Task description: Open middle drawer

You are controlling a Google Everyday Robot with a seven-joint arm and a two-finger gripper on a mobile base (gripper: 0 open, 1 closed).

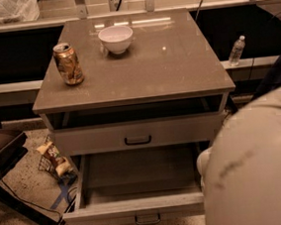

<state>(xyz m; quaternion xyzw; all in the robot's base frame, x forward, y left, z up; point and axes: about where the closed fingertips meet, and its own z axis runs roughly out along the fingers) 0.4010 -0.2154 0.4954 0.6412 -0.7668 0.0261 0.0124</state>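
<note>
The robot's body is a big, smooth, off-white shell (258, 173), rounded like a dome. A dark grey scuff (231, 165) streaks its surface, and a smaller rounded white lump (204, 161) bulges from its left edge. The claw is out of view.

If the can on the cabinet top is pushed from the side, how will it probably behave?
The can stands upright, tall for its base: a high push would probably tip it, and it may then roll. It is near the left edge of the cabinet top, so it could fall off. The gripper is not in view.
</note>
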